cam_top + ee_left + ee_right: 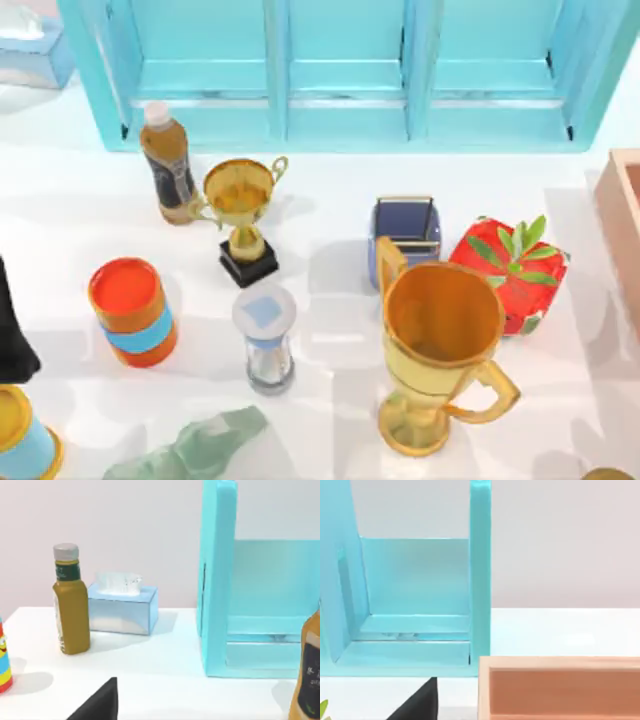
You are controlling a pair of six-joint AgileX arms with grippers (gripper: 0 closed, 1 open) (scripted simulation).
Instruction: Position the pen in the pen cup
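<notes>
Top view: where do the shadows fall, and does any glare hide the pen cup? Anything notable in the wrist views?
Top view: soft pale shadows spread across the table; the pen cup reads clearly, partly hidden by the large gold trophy, not by glare. Left wrist view: the bottle casts a faint shadow. Right wrist view: evenly lit, no glare.
</notes>
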